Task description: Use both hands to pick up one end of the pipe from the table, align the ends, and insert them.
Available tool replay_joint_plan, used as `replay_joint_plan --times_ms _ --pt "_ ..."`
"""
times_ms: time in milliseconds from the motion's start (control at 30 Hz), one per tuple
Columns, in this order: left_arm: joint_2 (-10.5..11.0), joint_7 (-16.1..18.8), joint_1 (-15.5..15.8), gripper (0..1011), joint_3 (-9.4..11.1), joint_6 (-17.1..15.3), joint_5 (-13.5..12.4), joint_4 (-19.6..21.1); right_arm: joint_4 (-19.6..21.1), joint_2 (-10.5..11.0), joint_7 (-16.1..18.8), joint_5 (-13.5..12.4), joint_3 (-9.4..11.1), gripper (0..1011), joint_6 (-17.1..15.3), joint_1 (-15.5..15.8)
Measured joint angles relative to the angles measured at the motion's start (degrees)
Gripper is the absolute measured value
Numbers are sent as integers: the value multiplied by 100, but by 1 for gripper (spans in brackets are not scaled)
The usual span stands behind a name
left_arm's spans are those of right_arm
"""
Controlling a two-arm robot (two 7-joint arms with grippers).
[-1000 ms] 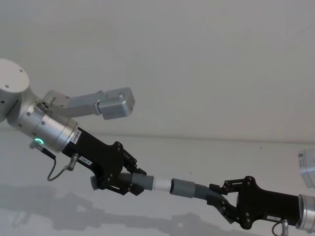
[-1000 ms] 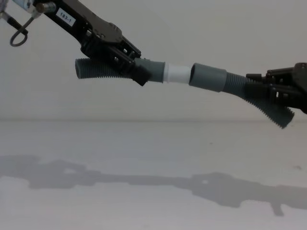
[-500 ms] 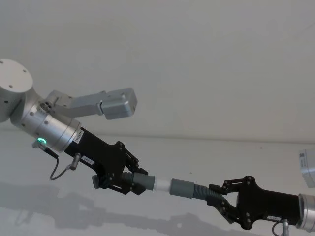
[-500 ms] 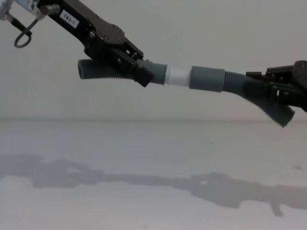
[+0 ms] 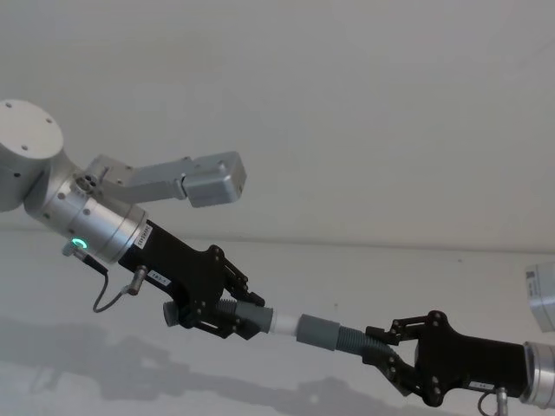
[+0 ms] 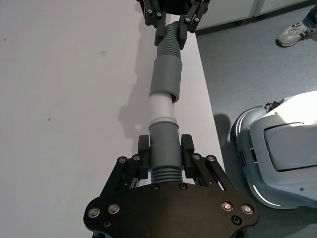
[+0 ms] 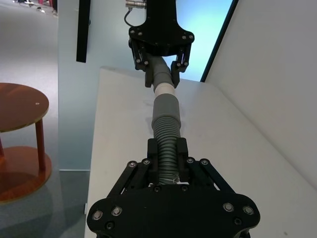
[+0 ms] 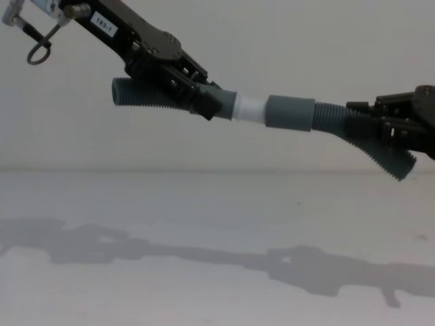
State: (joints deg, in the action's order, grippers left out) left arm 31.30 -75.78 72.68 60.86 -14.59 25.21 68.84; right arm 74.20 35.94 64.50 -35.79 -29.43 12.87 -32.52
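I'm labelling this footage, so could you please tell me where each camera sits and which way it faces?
Head: high, looking down at both arms joining the pipe; left gripper, right gripper.
Chest: lower, side-on across the table; white tube tip entering grey cuff.
Left wrist: along its own fingers toward the right gripper.
Right wrist: the reverse.
All four share the joint.

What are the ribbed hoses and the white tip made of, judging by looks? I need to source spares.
The hoses look like matte dark grey flexible plastic, going by their fine corrugated ribs and bends. The white tip looks like smooth rigid plastic with a dull sheen. The exact plastic cannot be told.
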Motion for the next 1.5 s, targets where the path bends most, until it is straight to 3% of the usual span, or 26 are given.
replay_joint_plan --times_ms 1500 --pt "78 151 -5 355 44 -55 162 187 38 90 34 -108 -119 195 -3 -27"
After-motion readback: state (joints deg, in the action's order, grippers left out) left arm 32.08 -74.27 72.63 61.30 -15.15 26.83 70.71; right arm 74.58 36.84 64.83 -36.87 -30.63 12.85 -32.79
